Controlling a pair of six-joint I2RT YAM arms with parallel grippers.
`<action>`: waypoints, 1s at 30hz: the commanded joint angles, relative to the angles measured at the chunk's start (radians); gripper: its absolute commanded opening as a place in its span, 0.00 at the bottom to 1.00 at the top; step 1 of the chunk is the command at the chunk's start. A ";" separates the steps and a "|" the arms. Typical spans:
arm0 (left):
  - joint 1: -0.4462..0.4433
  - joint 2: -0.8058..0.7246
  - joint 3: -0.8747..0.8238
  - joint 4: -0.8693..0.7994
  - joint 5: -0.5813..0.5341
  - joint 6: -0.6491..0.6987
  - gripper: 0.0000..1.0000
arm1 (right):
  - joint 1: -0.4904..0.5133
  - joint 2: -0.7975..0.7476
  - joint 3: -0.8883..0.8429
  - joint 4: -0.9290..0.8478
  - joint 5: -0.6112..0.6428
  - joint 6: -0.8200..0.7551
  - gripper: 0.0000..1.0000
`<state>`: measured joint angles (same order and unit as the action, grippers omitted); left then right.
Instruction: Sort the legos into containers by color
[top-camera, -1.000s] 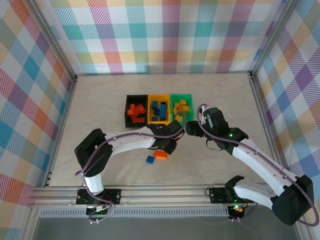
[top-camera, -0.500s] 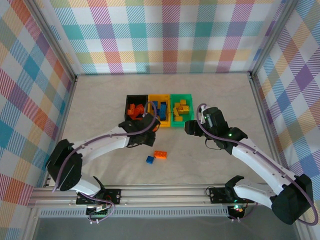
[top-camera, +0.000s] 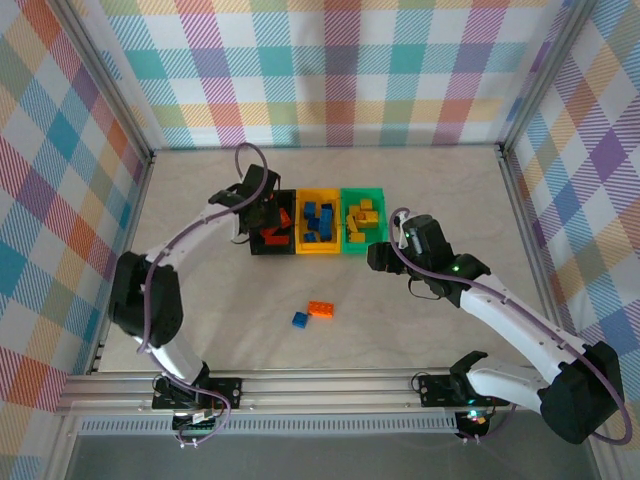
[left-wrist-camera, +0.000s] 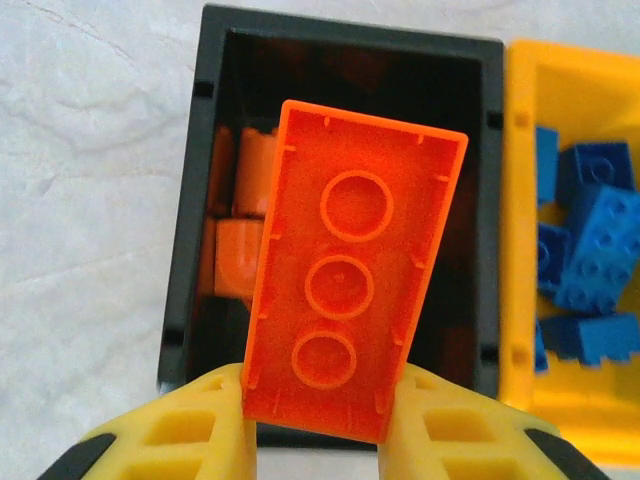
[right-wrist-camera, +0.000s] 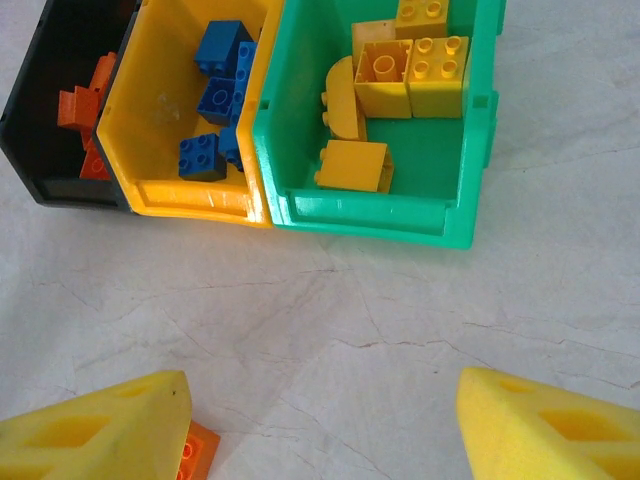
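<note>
My left gripper (left-wrist-camera: 318, 415) is shut on an orange lego (left-wrist-camera: 350, 270), hollow underside facing the camera, held above the black container (left-wrist-camera: 180, 250). Orange legos (left-wrist-camera: 235, 260) lie inside it. From above, the left gripper (top-camera: 262, 205) hangs over the black container (top-camera: 272, 250). Beside it stand the yellow container (top-camera: 319, 250) with blue legos (right-wrist-camera: 215, 100) and the green container (right-wrist-camera: 370, 215) with yellow legos (right-wrist-camera: 435, 75). My right gripper (right-wrist-camera: 325, 400) is open over bare table in front of the green container. An orange lego (top-camera: 321, 309) and a blue lego (top-camera: 299, 320) lie on the table.
The three containers sit side by side mid-table. The loose orange lego (right-wrist-camera: 198, 450) peeks out beside my right gripper's left finger. Checked walls and metal rails (top-camera: 130, 200) fence the table. The right gripper (top-camera: 378, 255) hovers near the green container's front corner.
The left arm swung from near the loose legos at mid-table back and left to above the black container, carrying the orange lego. The right arm barely moved.
</note>
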<state>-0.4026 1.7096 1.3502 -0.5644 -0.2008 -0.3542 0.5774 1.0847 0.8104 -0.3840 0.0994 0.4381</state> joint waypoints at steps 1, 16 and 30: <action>0.031 0.080 0.081 -0.036 0.042 -0.019 0.29 | 0.007 -0.005 -0.016 0.002 -0.018 0.008 0.71; 0.012 0.011 0.080 0.002 0.157 -0.051 0.86 | 0.020 0.096 -0.027 0.035 -0.174 -0.055 0.71; -0.041 -0.546 -0.424 0.096 0.356 -0.192 1.00 | 0.331 0.523 0.170 0.028 -0.167 -0.245 0.73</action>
<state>-0.4366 1.2427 0.9844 -0.4648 0.1242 -0.5087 0.8642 1.5627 0.9150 -0.3569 -0.0795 0.2707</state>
